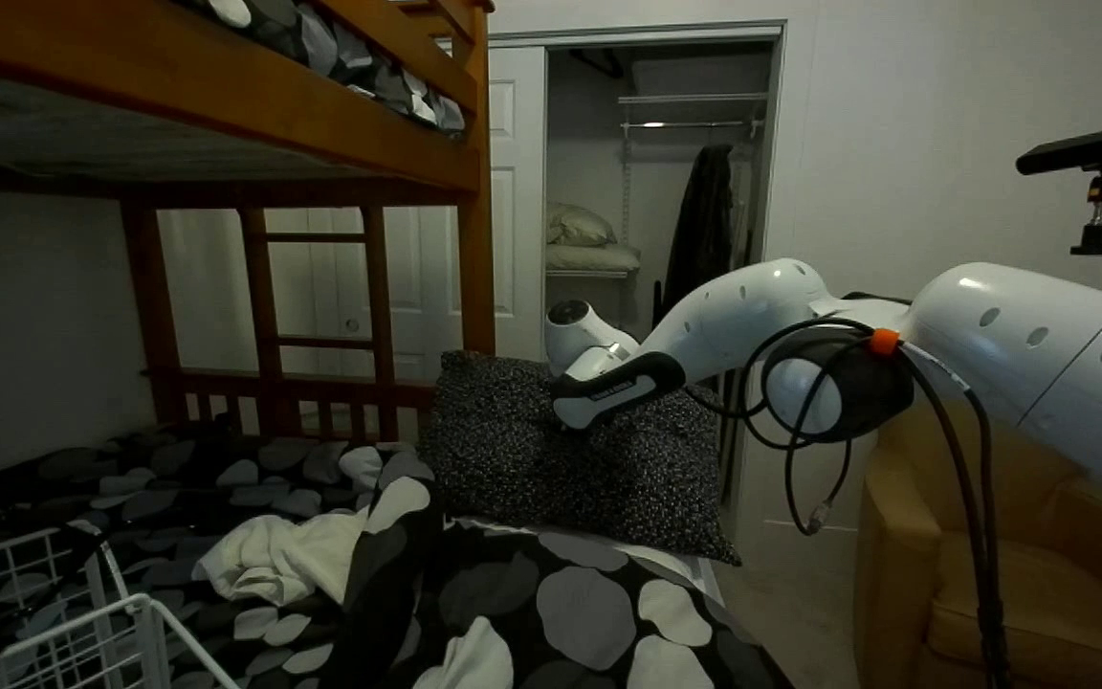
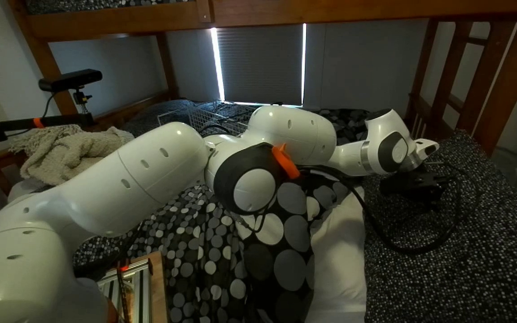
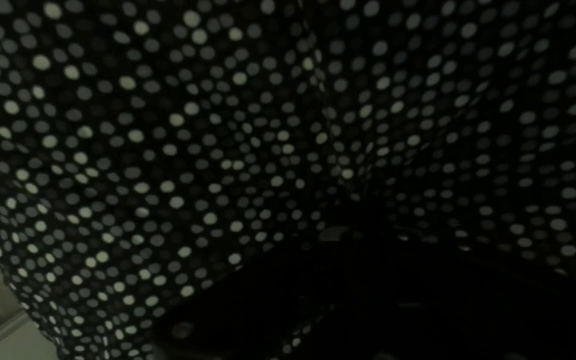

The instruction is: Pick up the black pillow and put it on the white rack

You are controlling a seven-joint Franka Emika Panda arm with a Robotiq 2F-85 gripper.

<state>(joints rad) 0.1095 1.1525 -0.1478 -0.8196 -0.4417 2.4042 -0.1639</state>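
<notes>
The black pillow (image 1: 551,478), finely speckled with white, leans at the head of the bed; in an exterior view it fills the right side (image 2: 460,269). It fills most of the wrist view (image 3: 168,125), with creases running to my fingertips. My gripper (image 3: 360,222) is shut on a pinch of the pillow's fabric; the fingers are very dark. In an exterior view the gripper (image 2: 431,204) is dark against the pillow; elsewhere my wrist hides it. The white rack (image 1: 138,603) of wire grid stands on the bed at the lower left; it also shows behind my arm (image 2: 204,119).
Brown bunk bed posts and a ladder (image 1: 374,325) stand beside the pillow, with the upper bunk (image 1: 226,115) overhead. White crumpled cloth (image 1: 274,555) lies on the circle-patterned bedding (image 1: 589,612). A tan armchair (image 1: 905,517) stands beside the bed. A beige blanket (image 2: 70,152) lies behind my arm's base.
</notes>
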